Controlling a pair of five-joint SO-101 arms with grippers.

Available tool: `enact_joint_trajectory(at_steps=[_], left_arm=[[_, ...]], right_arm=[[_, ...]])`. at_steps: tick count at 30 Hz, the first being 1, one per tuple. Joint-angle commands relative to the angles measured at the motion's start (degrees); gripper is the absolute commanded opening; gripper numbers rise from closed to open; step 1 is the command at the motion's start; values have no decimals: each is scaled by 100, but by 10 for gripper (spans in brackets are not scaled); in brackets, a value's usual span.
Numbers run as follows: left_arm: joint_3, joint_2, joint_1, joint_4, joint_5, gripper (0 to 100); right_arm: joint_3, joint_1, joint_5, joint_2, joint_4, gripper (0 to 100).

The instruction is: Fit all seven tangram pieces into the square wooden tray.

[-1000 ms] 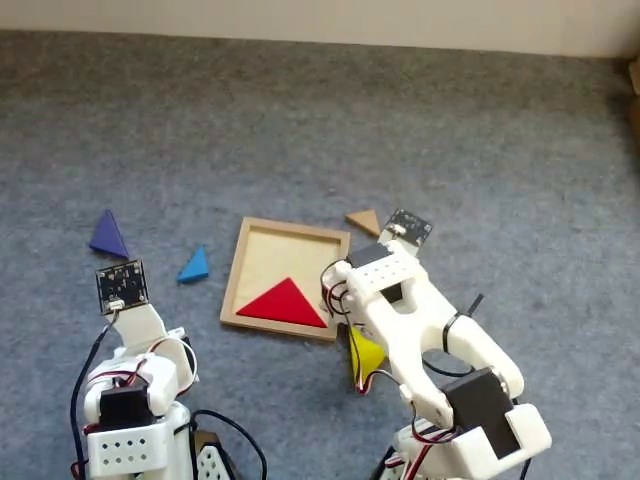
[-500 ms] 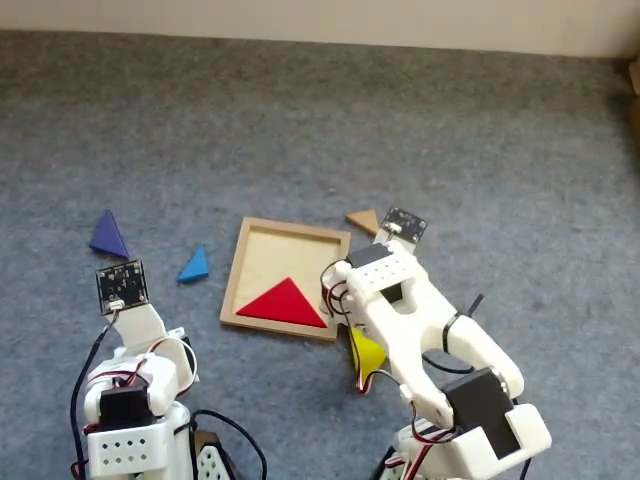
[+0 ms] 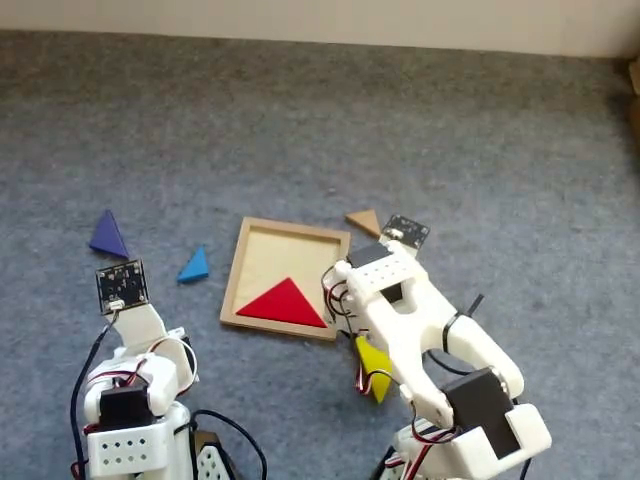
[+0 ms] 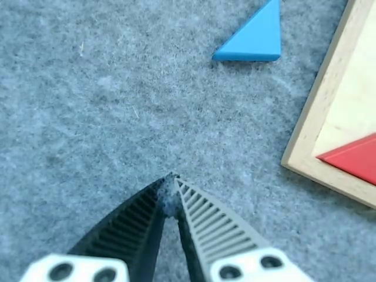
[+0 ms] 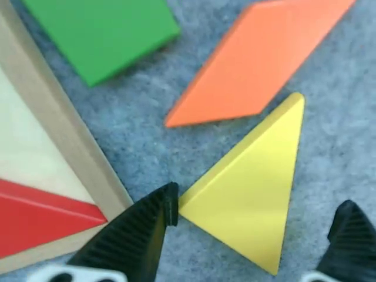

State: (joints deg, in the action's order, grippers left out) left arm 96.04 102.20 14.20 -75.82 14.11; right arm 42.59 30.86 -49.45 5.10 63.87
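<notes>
The square wooden tray (image 3: 244,262) lies mid-table with a red triangle (image 3: 284,302) in its near part. My right gripper (image 5: 258,226) is open, its fingertips either side of a yellow triangle (image 5: 249,191) on the carpet just outside the tray's near right corner (image 5: 76,150). An orange parallelogram (image 5: 261,59) and a green piece (image 5: 103,32) lie beyond it. The yellow triangle (image 3: 372,360) shows under the right arm. My left gripper (image 4: 170,197) is shut on nothing, resting on carpet short of a light blue triangle (image 4: 252,41) and the tray's edge (image 4: 314,117).
A dark blue triangle (image 3: 107,234) lies far left, the light blue triangle (image 3: 194,266) between it and the tray. A tan triangle (image 3: 364,221) sits just past the tray's far right corner. Grey carpet stretches open across the far half.
The yellow triangle has slid a little nearer and to the right under the right arm. The right arm's wrist shifted slightly. The left arm kept still.
</notes>
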Motion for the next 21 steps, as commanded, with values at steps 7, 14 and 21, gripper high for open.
enact_joint_trajectory(at_steps=[7,14,21], left_arm=[[110,242,92,-26,44,6],[110,242,92,-26,35,6],[110,242,92,-26,35,6]], right_arm=[[-22,409,79,136,119,388],[-13,338,79,136,127,388],[-13,-22,79,127,127,300]])
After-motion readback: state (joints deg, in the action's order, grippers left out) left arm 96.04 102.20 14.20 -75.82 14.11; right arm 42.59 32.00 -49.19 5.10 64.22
